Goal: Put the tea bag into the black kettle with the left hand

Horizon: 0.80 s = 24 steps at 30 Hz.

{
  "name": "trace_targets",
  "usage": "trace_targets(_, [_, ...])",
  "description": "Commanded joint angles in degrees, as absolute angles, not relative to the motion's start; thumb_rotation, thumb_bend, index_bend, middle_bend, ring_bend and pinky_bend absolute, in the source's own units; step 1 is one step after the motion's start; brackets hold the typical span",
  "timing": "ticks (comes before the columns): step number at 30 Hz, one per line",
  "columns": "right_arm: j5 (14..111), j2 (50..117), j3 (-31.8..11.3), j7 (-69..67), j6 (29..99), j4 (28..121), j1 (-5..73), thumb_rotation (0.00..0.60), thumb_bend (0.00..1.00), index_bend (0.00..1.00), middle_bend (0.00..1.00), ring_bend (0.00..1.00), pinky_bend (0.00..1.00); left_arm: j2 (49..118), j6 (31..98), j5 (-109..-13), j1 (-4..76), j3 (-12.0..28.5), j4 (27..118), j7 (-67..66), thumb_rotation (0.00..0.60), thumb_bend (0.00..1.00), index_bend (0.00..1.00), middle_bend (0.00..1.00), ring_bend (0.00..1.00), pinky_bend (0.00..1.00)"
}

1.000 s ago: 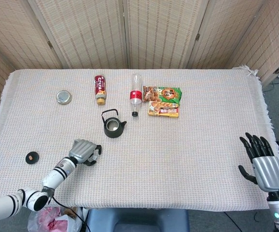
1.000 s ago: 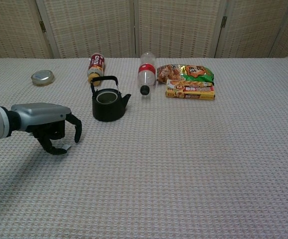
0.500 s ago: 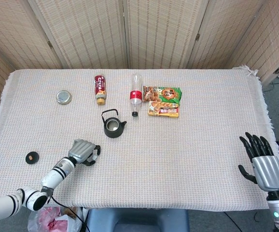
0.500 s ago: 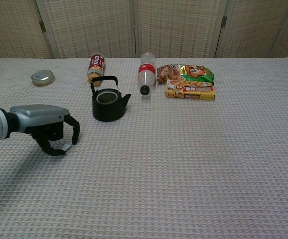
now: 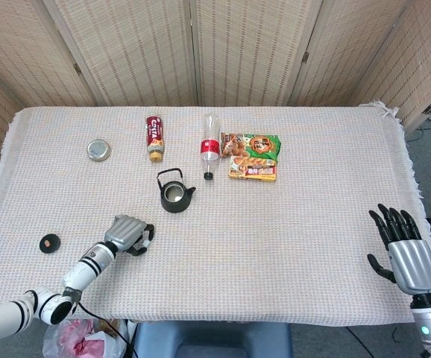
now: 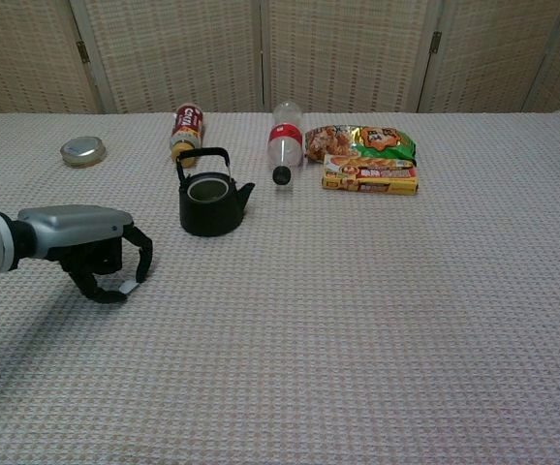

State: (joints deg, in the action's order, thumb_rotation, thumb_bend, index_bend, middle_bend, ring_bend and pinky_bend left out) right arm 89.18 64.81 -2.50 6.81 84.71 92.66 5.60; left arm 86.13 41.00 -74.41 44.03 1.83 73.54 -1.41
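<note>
There are two hands. The left hand (image 6: 91, 247) is low over the table (image 5: 312, 224), palm down, with its fingers curled in. One small white tea bag (image 6: 127, 287) sits under the fingertips, pinched between them, right at the cloth. The right hand (image 5: 403, 250) is far off at the other edge of the table, fingers spread wide, holding nothing.

There is one black kettle (image 6: 210, 201). It stands upright, a little beyond the left hand and toward the right hand's side. Its top is open and no lid is on it. The inside looks pale, and nothing can be seen in it. One small black lid (image 5: 49, 242) lies on the far outer side of the left hand.

Farther past the kettle lie one red and yellow bottle (image 6: 186, 131) and one clear bottle with a red label (image 6: 284, 140), both on their sides. There are two snack packs (image 6: 367, 155), one against the other. One round silver lid (image 6: 83, 149) lies flat, well beyond the left hand.
</note>
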Motion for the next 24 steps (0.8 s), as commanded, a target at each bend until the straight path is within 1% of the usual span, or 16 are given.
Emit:
trace_targets(1, [89.1, 64.8, -2.5, 6.9, 84.6, 92.7, 5.6, 0.600, 0.23, 0.00, 0.00, 0.00, 0.00, 86.3, 41.0, -74.9, 44.0, 1.8, 73.2, -0.8, 0.600, 0.35, 0.51, 1.00, 1.00, 1.00])
trace_targets(8, [89.0, 64.9, -2.6, 7.1, 84.4, 92.7, 5.8, 0.600, 0.23, 0.00, 0.00, 0.00, 0.00, 86.3, 40.4, -75.3, 44.2, 1.7, 72.6, 0.4, 0.600, 0.36, 0.53, 1.00, 1.00, 1.00])
trace_targets(18, [89.1, 65.0, -2.5, 7.2, 84.5, 92.7, 5.7, 0.600, 0.23, 0.00, 0.00, 0.00, 0.00, 86.7, 40.7, -76.2, 44.1, 1.8, 71.5, 1.9, 0.600, 0.37, 0.56, 1.00, 1.00, 1.00])
trace_targets(24, [89.1, 65.0, -2.5, 7.2, 84.5, 92.7, 5.8, 0.600, 0.23, 0.00, 0.00, 0.00, 0.00, 86.2, 41.3, -76.6, 43.9, 1.8, 71.9, 2.1, 0.600, 0.37, 0.56, 1.00, 1.00, 1.00])
